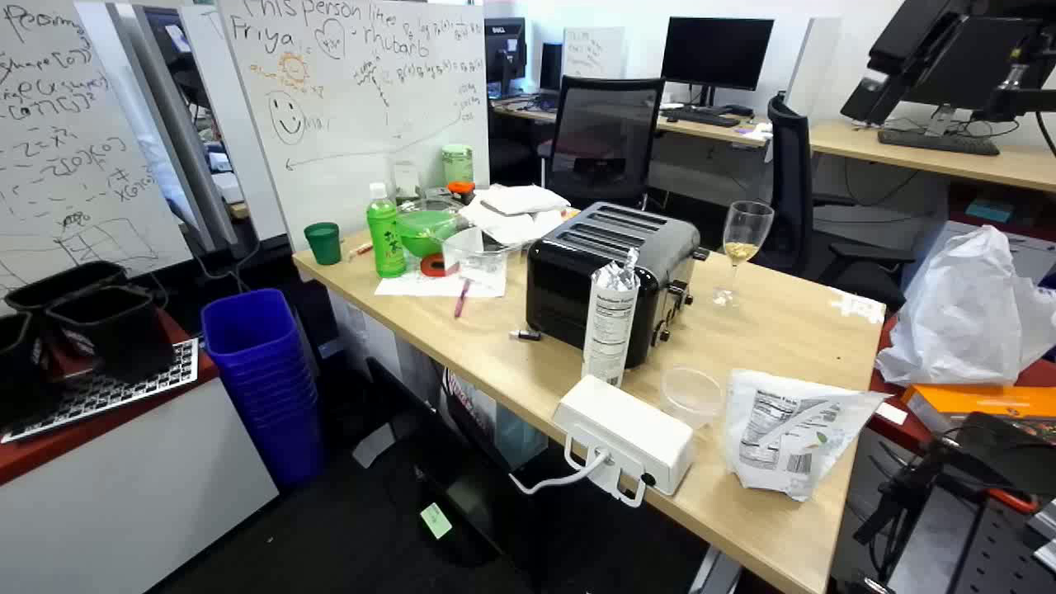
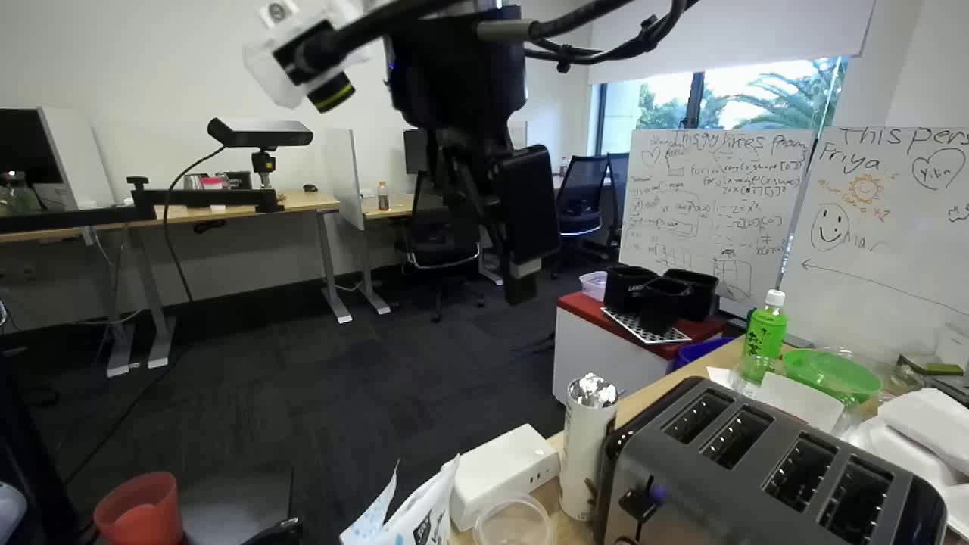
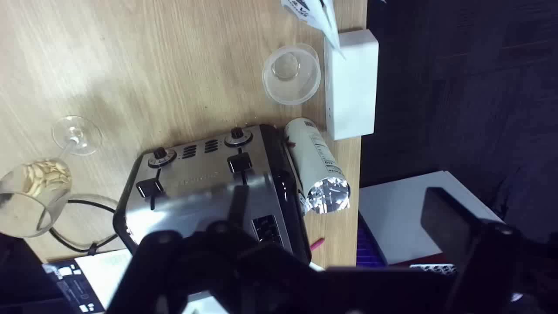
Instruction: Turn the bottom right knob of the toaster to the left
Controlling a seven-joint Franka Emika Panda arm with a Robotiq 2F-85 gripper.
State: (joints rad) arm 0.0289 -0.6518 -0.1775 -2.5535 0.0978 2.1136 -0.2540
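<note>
The toaster [image 1: 569,285] stands on the table, with black ends and a slotted top; it also shows in an exterior view [image 2: 681,484] and the wrist view [image 3: 205,192]. Its silver control side has two levers and two black knobs low down. One knob [image 3: 160,153] is nearer the wine glass, on the right when facing the panel upright. The other knob [image 3: 237,133] is beside the foil-topped canister. My gripper [image 3: 335,196] is open and empty, fingers wide apart, above and apart from the toaster. It hangs in the air in an exterior view [image 2: 522,284].
The foil-topped canister [image 1: 610,330] stands against the toaster's end. A white box [image 1: 623,433], a clear cup [image 1: 691,394] and a white bag [image 1: 800,433] are near the table edge. A wine glass [image 1: 745,231] stands by the control side. A green bottle [image 1: 384,235] stands behind.
</note>
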